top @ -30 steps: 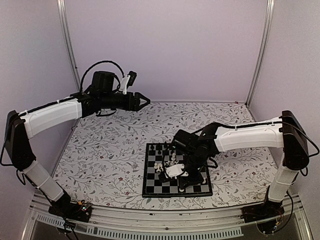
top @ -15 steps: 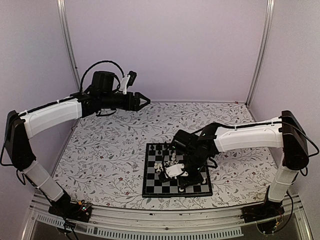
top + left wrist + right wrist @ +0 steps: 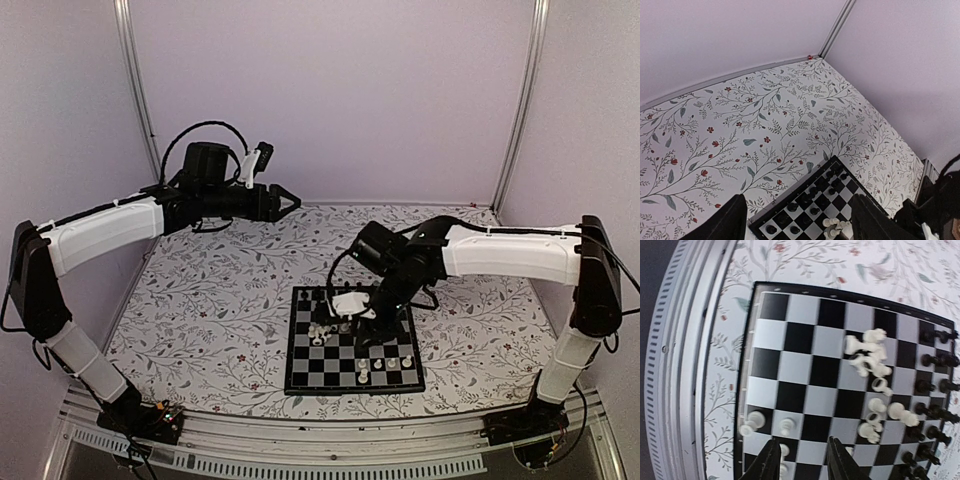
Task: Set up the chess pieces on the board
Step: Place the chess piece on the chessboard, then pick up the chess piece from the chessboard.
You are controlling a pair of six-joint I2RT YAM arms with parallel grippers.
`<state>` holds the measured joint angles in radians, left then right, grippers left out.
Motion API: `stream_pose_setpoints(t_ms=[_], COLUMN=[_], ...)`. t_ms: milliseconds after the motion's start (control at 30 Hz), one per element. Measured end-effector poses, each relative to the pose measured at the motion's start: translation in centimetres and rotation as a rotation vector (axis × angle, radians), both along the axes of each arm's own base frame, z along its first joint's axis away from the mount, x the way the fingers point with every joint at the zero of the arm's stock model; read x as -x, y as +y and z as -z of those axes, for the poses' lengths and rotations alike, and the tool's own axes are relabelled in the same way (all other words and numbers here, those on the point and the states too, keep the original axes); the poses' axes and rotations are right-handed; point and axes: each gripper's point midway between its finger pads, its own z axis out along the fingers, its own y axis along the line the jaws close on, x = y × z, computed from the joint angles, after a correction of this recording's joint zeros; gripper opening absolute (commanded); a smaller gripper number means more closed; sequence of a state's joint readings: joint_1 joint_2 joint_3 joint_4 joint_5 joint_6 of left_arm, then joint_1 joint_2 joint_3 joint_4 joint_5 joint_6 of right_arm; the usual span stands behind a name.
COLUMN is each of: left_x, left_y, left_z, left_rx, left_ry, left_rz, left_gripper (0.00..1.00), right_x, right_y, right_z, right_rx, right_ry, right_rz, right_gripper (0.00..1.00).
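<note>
Robot test cell, laboratory type. Enclosed on three sides by plain lilac wall panels (image 3: 330, 90), joined by aluminium corner posts (image 3: 142, 100). Bench (image 3: 220, 300) draped in floral-print cloth (image 3: 480, 330); slotted aluminium rail (image 3: 330, 440) along near edge. Left arm (image 3: 105, 232) and right arm (image 3: 500, 255), white and black, bolted at rail; exposed cabling (image 3: 205, 128) and small circuit boards (image 3: 163, 412) at bases

Top view high, wide; both wrist views share board (image 3: 320, 375).
</note>
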<state>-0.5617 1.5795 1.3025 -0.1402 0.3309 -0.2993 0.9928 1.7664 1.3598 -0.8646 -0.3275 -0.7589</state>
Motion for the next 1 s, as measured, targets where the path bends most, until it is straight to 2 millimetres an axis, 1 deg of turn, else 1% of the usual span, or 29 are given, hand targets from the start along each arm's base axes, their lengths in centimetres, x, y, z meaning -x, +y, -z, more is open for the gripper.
stream_pose_setpoints(t_ms=[100,133,200,267,300,400,567,800,1000], left_x=[0.0,0.0,0.0,0.0,0.0,0.0,0.0,0.0,0.0], left_y=[0.0,0.0,0.0,0.0,0.0,0.0,0.0,0.0,0.0], left_z=[0.0,0.0,0.0,0.0,0.0,0.0,0.0,0.0,0.0], left_rx=[0.0,0.0,0.0,0.0,0.0,0.001,0.0,0.001,0.001], left_ry=[0.0,0.0,0.0,0.0,0.0,0.0,0.001,0.0,0.0], left_rz=[0.0,0.001,0.001,0.001,0.001,0.001,0.002,0.002,0.002], left_gripper=[0.74,0.74,0.74,0.74,0.74,0.74,0.74,0.74,0.74], right_x=[-4.2,-5.2,-7.4,-9.1,-9.6,-10.3,-10.5,-11.3,-11.8], right_y=[0.0,-0.2,-0.6,-0.7,-0.7,-0.2,0.3,1.1,1.5], right_z=[-1.6,-1.8,-1.9,-1.7,-1.4,-0.4,1.4,2.6,3.7], right_rx=[-0.065,-0.073,-0.086,-0.09,-0.09,-0.082,-0.056,-0.046,-0.032], right_ry=[-0.03,-0.036,-0.046,-0.055,-0.057,-0.051,-0.03,-0.023,-0.015], right_rz=[0.117,0.148,0.217,0.266,0.281,0.3,0.298,0.306,0.314], right_gripper=[0.35,0.35,0.36,0.37,0.37,0.39,0.4,0.4,0.29])
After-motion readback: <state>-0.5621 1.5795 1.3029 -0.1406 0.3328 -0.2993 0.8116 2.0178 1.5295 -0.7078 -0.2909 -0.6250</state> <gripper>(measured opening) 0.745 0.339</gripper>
